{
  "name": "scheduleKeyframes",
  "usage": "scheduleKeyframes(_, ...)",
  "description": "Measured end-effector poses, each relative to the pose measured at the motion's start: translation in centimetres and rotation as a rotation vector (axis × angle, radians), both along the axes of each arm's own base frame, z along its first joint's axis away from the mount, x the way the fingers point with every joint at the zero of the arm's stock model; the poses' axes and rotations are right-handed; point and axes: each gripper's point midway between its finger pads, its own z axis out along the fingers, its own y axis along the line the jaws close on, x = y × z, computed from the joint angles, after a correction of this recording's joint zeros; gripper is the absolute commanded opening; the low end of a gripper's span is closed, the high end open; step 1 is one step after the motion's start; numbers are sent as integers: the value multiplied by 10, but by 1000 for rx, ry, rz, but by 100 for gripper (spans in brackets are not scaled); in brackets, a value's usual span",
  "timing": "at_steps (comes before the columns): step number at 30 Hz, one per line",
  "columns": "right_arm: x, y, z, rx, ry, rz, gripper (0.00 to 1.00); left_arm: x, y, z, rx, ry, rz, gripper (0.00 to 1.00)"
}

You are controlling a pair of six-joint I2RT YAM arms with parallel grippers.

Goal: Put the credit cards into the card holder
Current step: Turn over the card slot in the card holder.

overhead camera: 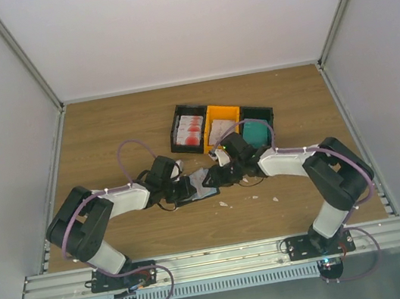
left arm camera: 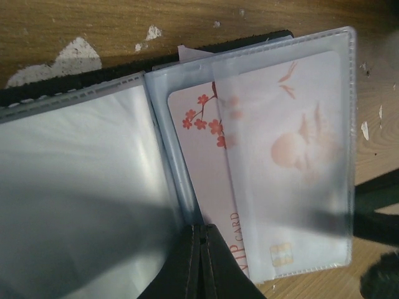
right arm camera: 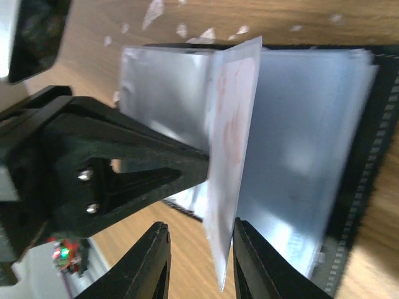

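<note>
Two pincers meet at the open holder [overhead camera: 195, 186] on the surface [overhead camera: 105, 134]: left pincer [left arm camera: 201, 229] shut, seemingly pinning it flat; right pincer [right arm camera: 201, 224] narrow, straddling the card [left arm camera: 201, 168] edge, card half inside a sleeve [left arm camera: 293, 156], likely to push it home

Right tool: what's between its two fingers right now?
An upright clear leaf of the card holder, a red-and-white card showing through it, stands between the fingers of the right tool; the right wrist view shows it.
</note>
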Motion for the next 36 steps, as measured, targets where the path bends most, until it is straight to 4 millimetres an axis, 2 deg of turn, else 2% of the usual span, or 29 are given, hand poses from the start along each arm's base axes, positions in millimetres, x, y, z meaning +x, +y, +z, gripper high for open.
scheduleKeyframes(7,-5,14,13,114,36,33,28,0,-1,0,-3,-2,-1,0)
scheduleKeyframes(14,0,13,4,83,30,24,28,1,-1,3,-10,-9,-2,1)
scheduleKeyframes(18,4,14,2,70,13,28,29,2,-1,4,-10,-12,-1,6)
scheduleKeyframes(25,7,21,6,66,-20,49,34,5,1,7,7,-40,15,11)
scheduleKeyframes(30,8,28,13,80,-43,79,37,11,16,18,67,-86,79,14)
scheduleKeyframes(36,2,39,12,101,-35,129,43,15,34,41,114,-157,147,14)
